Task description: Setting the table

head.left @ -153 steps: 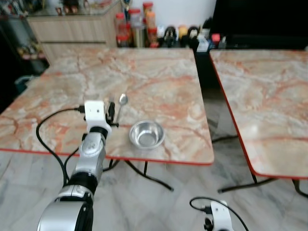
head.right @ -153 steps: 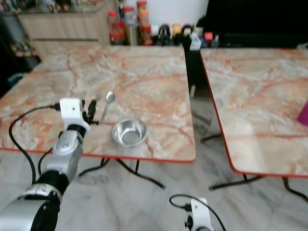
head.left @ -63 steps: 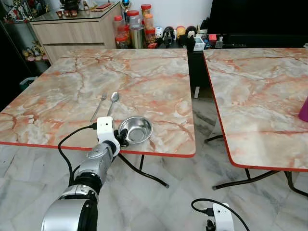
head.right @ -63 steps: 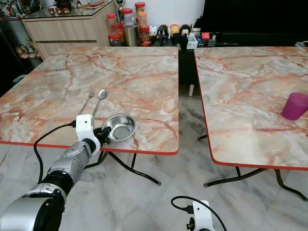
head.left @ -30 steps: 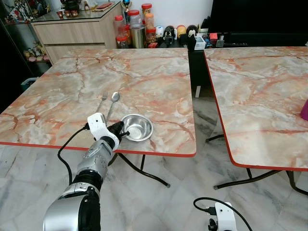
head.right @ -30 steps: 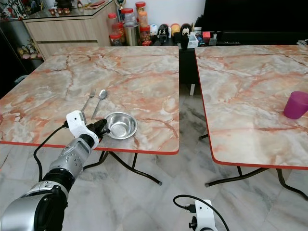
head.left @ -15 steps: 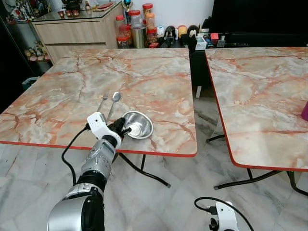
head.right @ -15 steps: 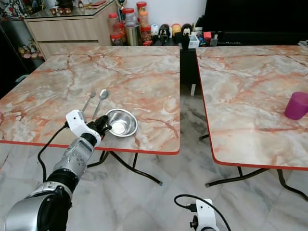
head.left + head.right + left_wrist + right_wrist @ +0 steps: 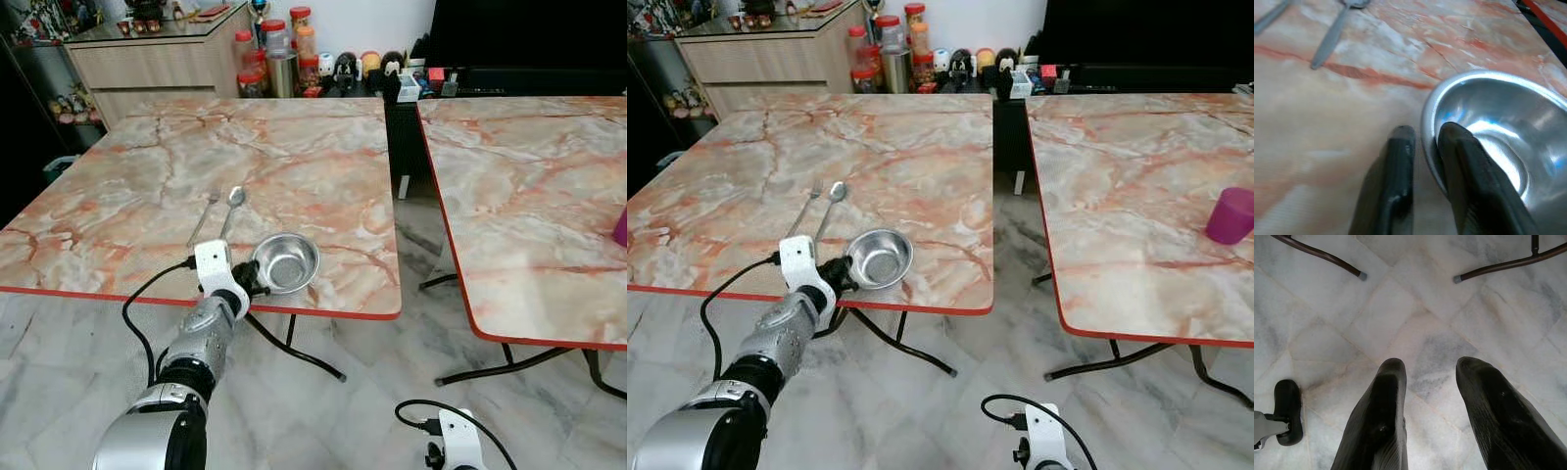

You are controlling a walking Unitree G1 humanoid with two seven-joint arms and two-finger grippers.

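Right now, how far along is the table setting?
Done: fork and spoon lie side by side on the near table. In hand: left gripper straddles the steel bowl's rim, near the table edge. Left: a purple cup stands on the other table; right gripper hangs idle, open.

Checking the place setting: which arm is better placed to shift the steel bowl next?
Left. The left gripper already straddles the bowl rim, one finger inside and one outside. The right gripper hangs open over the floor.
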